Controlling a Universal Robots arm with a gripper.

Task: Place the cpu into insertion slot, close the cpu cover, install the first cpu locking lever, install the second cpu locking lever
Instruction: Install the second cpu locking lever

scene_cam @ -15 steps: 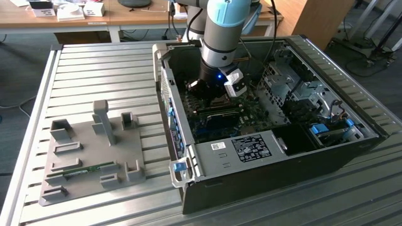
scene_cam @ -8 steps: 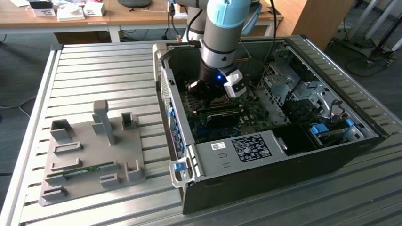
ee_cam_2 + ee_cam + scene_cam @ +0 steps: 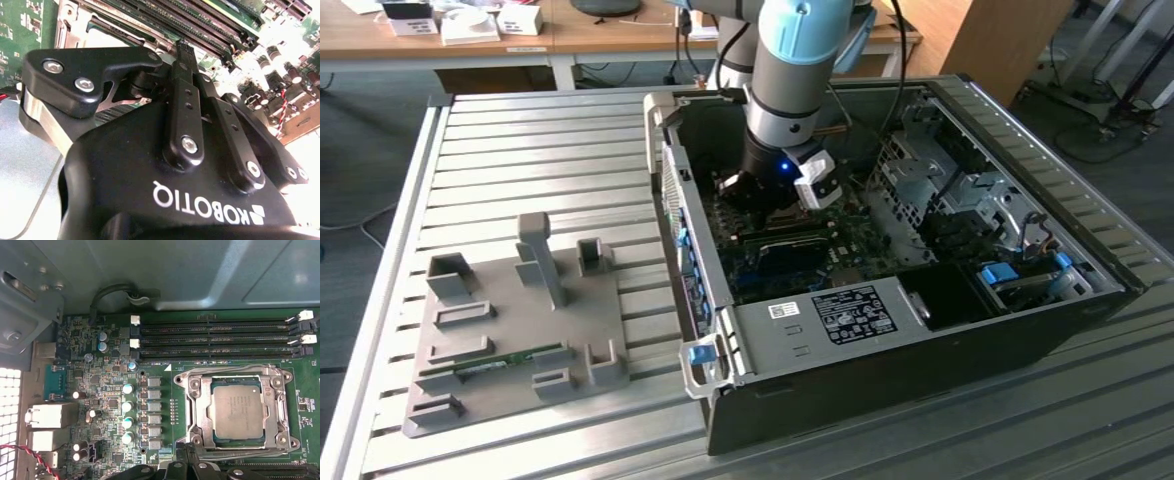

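The cpu (image 3: 237,412), a silvery square chip, lies flat in its socket on the green motherboard (image 3: 165,390). The cpu cover (image 3: 199,405), a metal frame with a square window, lies down around the chip. Thin lever rods run along two opposite sides of the frame, one (image 3: 235,371) by the memory slots and one (image 3: 250,453) by my fingers. My gripper (image 3: 187,452) is at the socket corner on that second side with its black fingers together, and nothing shows between them. In the second wrist view the gripper (image 3: 167,62) is shut just above the board. In the exterior view the gripper (image 3: 763,205) reaches down inside the open computer case (image 3: 1067,330).
Empty memory slots (image 3: 215,340) run beside the socket, with capacitors (image 3: 128,405) and rear ports (image 3: 50,415) further along the board. In the exterior view a labelled power supply (image 3: 854,312) and drive bays (image 3: 961,190) crowd the case. A grey fixture tray (image 3: 507,330) lies on the slatted table (image 3: 520,150).
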